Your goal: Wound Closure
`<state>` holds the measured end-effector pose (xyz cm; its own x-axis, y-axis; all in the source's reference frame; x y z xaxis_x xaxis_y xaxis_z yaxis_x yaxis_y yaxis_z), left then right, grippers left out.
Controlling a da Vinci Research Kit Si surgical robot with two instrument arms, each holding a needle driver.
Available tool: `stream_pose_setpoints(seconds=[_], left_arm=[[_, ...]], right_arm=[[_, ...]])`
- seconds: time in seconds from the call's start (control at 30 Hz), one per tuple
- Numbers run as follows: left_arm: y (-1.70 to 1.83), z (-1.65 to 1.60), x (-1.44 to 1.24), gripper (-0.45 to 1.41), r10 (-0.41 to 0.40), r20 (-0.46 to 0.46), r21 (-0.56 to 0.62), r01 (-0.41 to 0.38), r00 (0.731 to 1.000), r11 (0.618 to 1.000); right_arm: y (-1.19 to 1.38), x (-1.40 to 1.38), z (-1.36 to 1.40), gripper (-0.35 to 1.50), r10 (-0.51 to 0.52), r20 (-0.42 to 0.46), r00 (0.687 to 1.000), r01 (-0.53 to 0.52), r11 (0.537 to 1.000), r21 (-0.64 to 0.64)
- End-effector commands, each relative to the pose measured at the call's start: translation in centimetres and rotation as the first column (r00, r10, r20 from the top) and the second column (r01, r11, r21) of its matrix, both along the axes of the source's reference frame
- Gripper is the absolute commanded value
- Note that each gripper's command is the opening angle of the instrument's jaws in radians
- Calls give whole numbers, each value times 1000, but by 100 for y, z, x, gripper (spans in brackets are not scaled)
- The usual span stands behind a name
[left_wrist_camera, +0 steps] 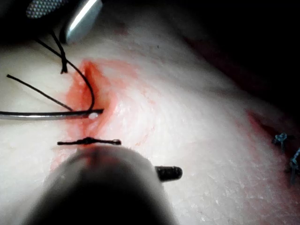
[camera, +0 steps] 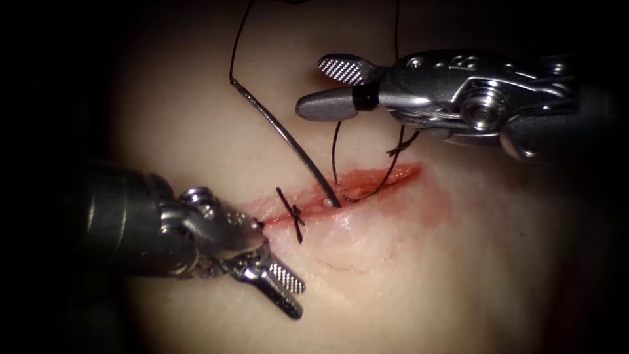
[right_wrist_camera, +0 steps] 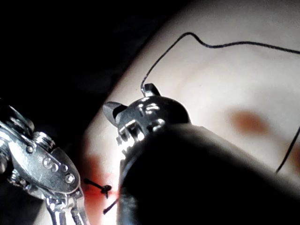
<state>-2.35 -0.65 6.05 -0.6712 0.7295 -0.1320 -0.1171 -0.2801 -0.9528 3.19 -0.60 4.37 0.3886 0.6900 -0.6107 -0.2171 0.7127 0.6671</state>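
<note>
Both pincers gape, empty | needle (camera: pixel 285 134) stuck in cut (camera: pixel 341 193), between them

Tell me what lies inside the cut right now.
Inside the cut: the needle enters the tissue with its tip buried out of sight, thread loops through, red fluid lines it. Neither open tool holds anything.

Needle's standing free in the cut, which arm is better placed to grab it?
Probably right: the right tool hangs open, empty, just beside the needle shaft. The left tool, open, sits lower, left of the cut.
</note>
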Motion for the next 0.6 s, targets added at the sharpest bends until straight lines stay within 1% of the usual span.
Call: stream_pose_setpoints(seconds=[0.03, 0.07, 0.1, 0.13, 0.17, 0.23, 0.27, 0.33, 0.37, 0.4, 0.43, 0.47, 0.5, 0.57, 0.6], left_arm=[[-2, 5, -4, 39, -1, 2, 1, 1, 1000, 1000], [-2, 4, -4, 39, 0, 2, 2, 0, 1000, 1000], [-2, 4, -4, 39, 0, 2, 2, 0, 1000, 1000], [-2, 3, -3, 41, 1, 3, 3, -1, 1000, 1000], [-1, 2, -2, 42, 2, 4, 5, -2, 1000, 1000], [-1, 1, -1, 42, 3, 5, 5, -3, 1000, 1000], [-1, 1, -1, 42, 3, 5, 5, -3, 1000, 1000], [-1, 1, 0, 41, 3, 5, 6, -3, 1000, 1000], [-1, 0, 1, 37, 5, 6, 6, -5, 1000, 1000], [-1, 0, 1, 37, 5, 6, 6, -5, 1000, 1000], [-1, -1, 4, 37, 7, 8, 6, -7, 1000, 1000], [-1, -1, 5, 39, 8, 8, 7, -8, 1000, 1000], [-1, -1, 5, 39, 8, 8, 7, -8, 1000, 1000], [-1, -2, 7, 37, 10, 10, 7, -10, 1000, 1000], [-1, -2, 7, 37, 11, 11, 8, -11, 1000, 1000]], right_arm=[[18, 14, 12, 37, -57, -57, 997, 61, 995, 82], [20, 15, 20, 32, -70, -66, 995, 76, 991, 108], [20, 15, 20, 32, -70, -66, 995, 76, 991, 108], [22, 17, 28, 20, -86, -77, 993, 94, 989, 112], [22, 22, 48, 19, -134, -80, 988, 144, 982, 125], [21, 27, 66, 29, -180, -70, 981, 189, 970, 151], [21, 27, 66, 29, -180, -70, 981, 189, 970, 151], [17, 29, 85, 46, -235, -43, 971, 239, 952, 191], [13, 30, 101, 63, -290, -26, 957, 289, 937, 198], [13, 30, 101, 63, -290, -26, 957, 289, 937, 198], [8, 28, 119, 76, -346, -28, 938, 345, 918, 194], [6, 28, 126, 79, -366, -30, 930, 365, 910, 196], [6, 28, 126, 79, -366, -30, 930, 365, 910, 196], [4, 26, 141, 94, -412, -39, 910, 412, 891, 189], [5, 25, 150, 96, -448, -51, 893, 449, 875, 181]])
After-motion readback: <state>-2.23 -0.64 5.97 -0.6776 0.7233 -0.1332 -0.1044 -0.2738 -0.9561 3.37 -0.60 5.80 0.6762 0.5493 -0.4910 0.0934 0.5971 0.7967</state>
